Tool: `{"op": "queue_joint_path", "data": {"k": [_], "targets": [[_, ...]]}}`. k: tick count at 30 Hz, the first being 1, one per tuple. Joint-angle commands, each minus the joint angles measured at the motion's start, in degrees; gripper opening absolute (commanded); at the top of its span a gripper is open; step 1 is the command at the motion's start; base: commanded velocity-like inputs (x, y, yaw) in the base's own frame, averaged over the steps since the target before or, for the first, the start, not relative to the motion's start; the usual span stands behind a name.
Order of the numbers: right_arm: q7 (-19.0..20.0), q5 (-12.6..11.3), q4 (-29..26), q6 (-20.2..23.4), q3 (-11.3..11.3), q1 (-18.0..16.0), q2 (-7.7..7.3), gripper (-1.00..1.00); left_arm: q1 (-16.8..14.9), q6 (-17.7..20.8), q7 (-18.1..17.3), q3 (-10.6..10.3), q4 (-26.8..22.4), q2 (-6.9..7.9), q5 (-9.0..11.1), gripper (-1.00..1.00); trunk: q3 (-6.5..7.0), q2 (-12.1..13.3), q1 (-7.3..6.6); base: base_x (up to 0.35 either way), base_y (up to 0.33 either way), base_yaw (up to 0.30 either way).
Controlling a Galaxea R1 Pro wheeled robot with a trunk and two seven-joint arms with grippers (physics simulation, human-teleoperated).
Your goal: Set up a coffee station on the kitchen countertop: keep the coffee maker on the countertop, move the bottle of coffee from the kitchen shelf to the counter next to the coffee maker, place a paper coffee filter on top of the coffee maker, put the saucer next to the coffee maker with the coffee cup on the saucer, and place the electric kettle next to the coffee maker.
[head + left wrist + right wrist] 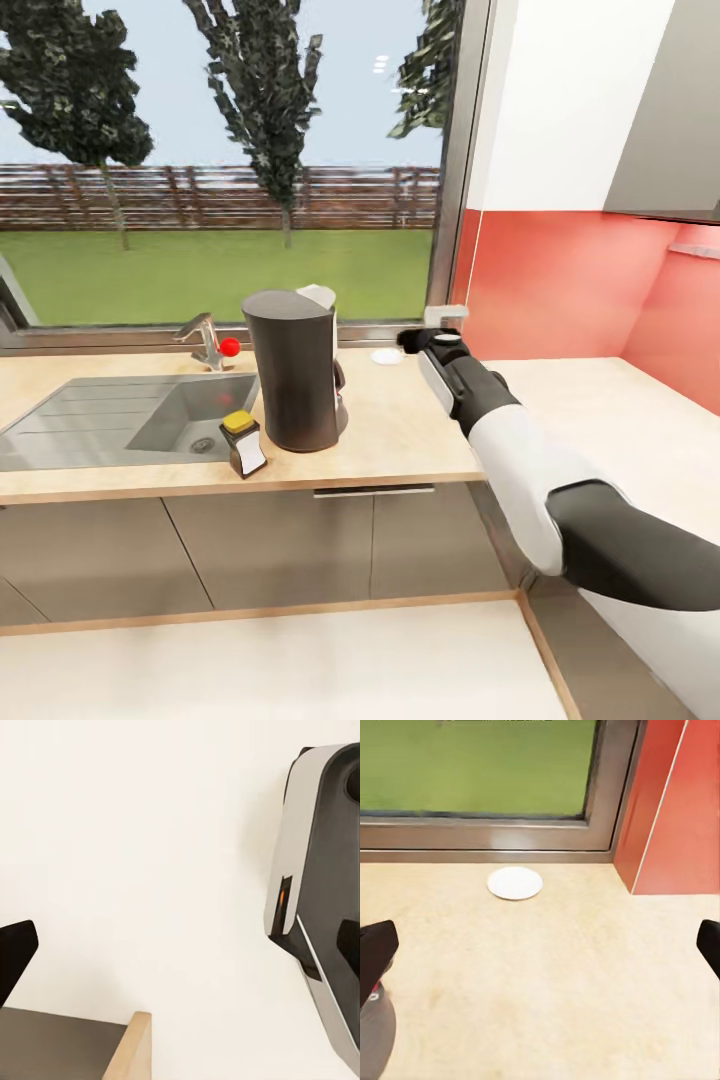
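Right hand (pixel 540 945) over the worktop (pixel 400 430), fingers spread wide, gripping nothing.
Saucer (pixel 514 883) lies just ahead by the window; coffee maker (pixel 295 370) and coffee bottle (pixel 243 443) stand beside the sink (pixel 120 420).

Bright, even daylight from the window (pixel 220 160); soft shadows, slight blur.

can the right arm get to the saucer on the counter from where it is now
Probably yes. The right gripper hovers open over the countertop, pointed at the saucer, which lies flat near the window frame. Bare worktop lies between them. The coffee maker stands off to the side, out of the path.
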Motion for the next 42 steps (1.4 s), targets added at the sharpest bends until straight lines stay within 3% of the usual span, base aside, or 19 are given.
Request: {"op": "queue_joint_path", "data": {"k": [1,11,24,42], "targets": [[-0.5,-0.5,0.7,0.2,0.3,-0.9,0.0,1.0,0.0,0.0,-0.6,0.4,0.0,0.01,0.5,1.0,-0.12,-0.1,0.04,0.05,0.0,0.0],[0.0,-0.5,4.7,-0.2,0.4,-2.2,0.0,1.0,0.0,0.0,-0.7,0.3,0.0,0.0,0.4,1.0,-0.12,-0.1,0.04,0.28,-0.007,0.0],[-0.5,-0.6,4.2,0.3,0.4,1.4,0.0,1.0,0.0,-0.9,-0.6,0.4,-0.3,-0.18,0.8,1.0,-0.12,-0.1,0.04,0.0,0.0,0.0],[-0.5,-0.6,4.5,0.3,0.4,1.4,0.0,1.0,-0.1,-4.6,-1.4,0.5,-6.0,0.46,0.9,1.0,-0.12,-0.1,0.04,0.0,0.0,0.0]]}}
